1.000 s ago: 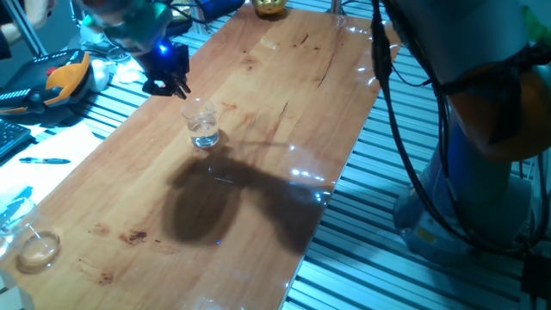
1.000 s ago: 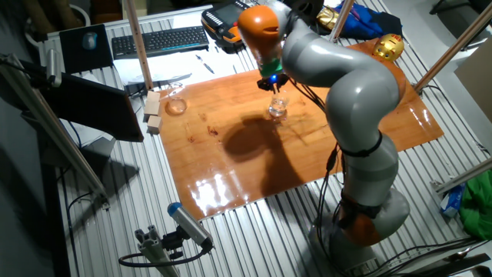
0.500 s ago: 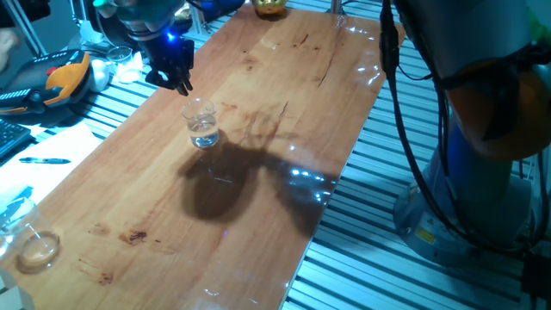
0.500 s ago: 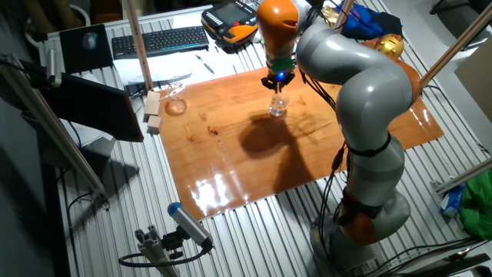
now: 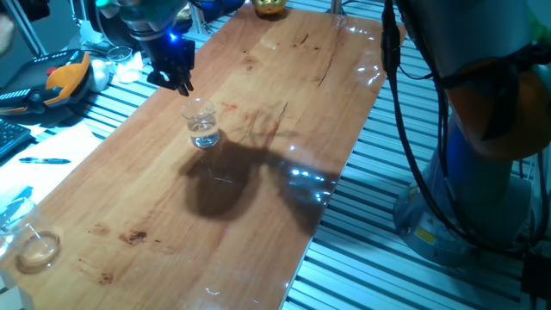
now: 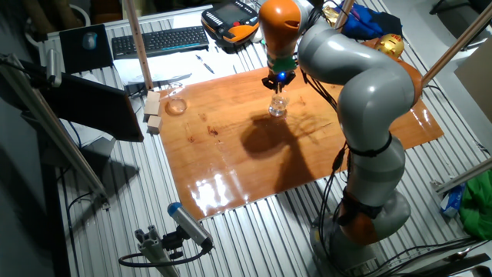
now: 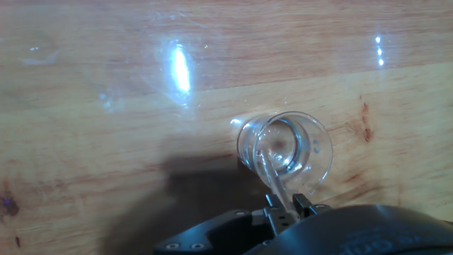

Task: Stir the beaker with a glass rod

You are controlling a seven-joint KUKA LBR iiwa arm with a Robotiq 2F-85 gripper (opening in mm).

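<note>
The beaker [image 5: 203, 126] is a small clear glass cylinder with a little liquid, standing upright on the wooden board [image 5: 284, 103]. It also shows in the other fixed view [image 6: 277, 108] and in the hand view [image 7: 286, 151]. My gripper [image 5: 178, 79] hangs just above and beside it, also seen in the other fixed view [image 6: 278, 81]. In the hand view the gripper [image 7: 285, 205] is shut on the thin glass rod [image 7: 272, 176]. The rod slants down from the fingers, and its lower end is inside the beaker.
An empty glass beaker [image 5: 38, 249] sits near the board's end, also in the other fixed view [image 6: 177, 106] beside wooden blocks [image 6: 154, 112]. A keyboard [image 6: 157, 41] and an orange-black device [image 5: 65, 77] lie beyond the board's edges, and a golden object stands on its far corner.
Over the last second the arm's wrist swung right in the other fixed view, carrying the gripper a little along the board over the beaker. In the last half second, almost nothing moved.
</note>
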